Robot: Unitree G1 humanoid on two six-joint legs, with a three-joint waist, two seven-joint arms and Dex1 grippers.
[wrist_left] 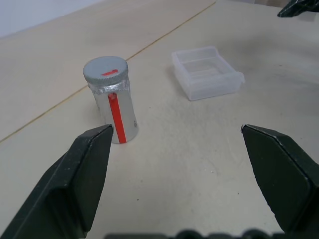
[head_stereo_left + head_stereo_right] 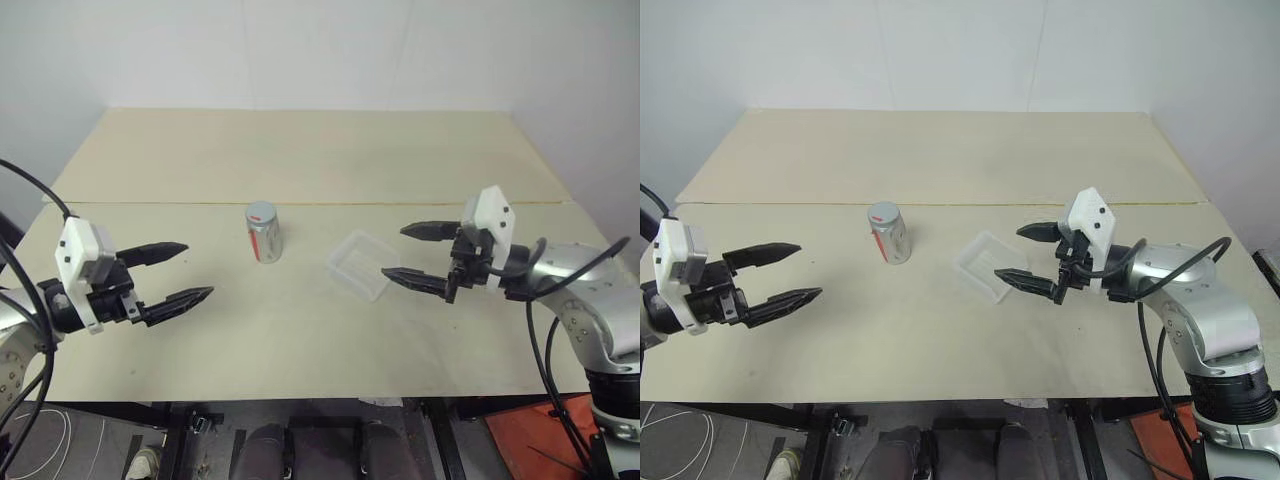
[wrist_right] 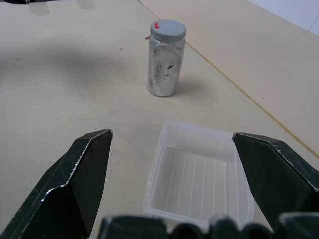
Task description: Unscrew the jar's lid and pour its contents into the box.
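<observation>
The jar (image 2: 264,234) stands upright near the middle of the table, silvery with a red stripe (image 1: 116,117). Its grey lid (image 2: 261,212) is screwed on top. The contents are hidden inside. To the jar's right lies the clear plastic box (image 2: 358,264), shallow and with nothing visible in it (image 3: 199,174). My left gripper (image 2: 186,271) hovers open at the table's left, pointing toward the jar and well apart from it. My right gripper (image 2: 412,252) hovers open just right of the box, pointing at it, nothing between its fingers.
The beige table (image 2: 300,340) has a seam (image 2: 300,205) running across behind the jar. White walls close off the back and right. The table's front edge (image 2: 300,400) lies below both arms.
</observation>
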